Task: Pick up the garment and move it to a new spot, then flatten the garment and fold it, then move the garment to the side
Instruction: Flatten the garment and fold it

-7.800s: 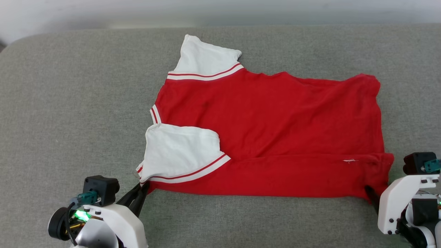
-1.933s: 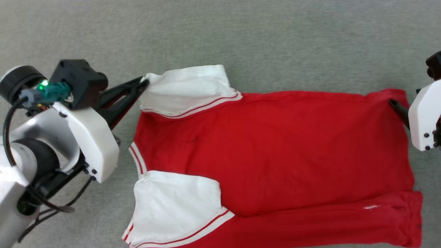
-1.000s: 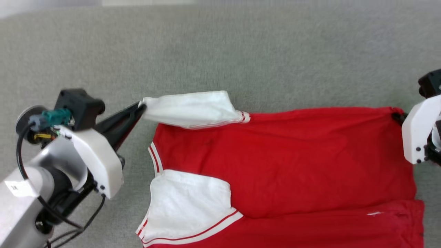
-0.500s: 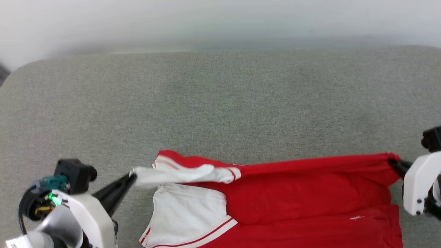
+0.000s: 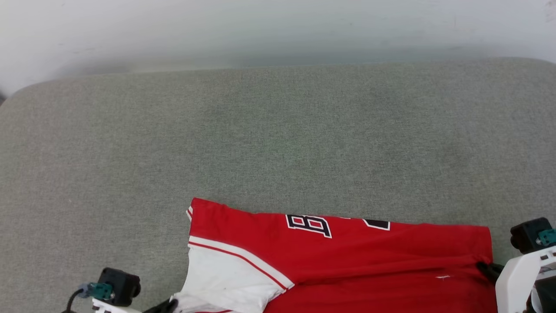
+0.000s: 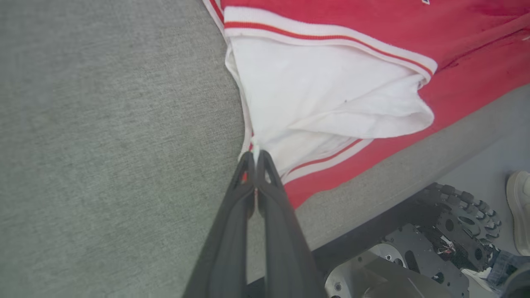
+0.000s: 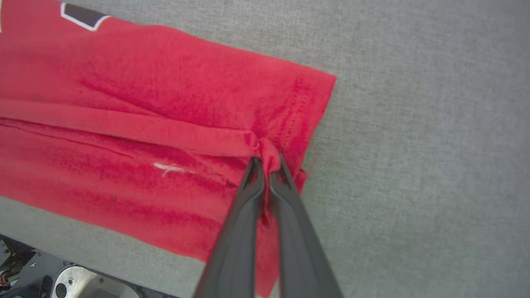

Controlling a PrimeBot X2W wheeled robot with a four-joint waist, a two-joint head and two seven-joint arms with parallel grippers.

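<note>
Now: left gripper [image 6: 254, 156] pinches tight on white sleeve [image 6: 314, 91] of red cloth jersey with black lettering [image 5: 347, 256] | right gripper [image 7: 268, 162] clamps bunched hem [image 7: 304, 107] | jersey folded, long axis left-right, sleeve end left | near edge of grey fabric cushion [image 5: 260, 130].

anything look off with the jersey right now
Yes: the jersey isn't flat. Its white sleeve lies bunched by the left claw, and a ridge of red cloth runs to the right claw.
</note>
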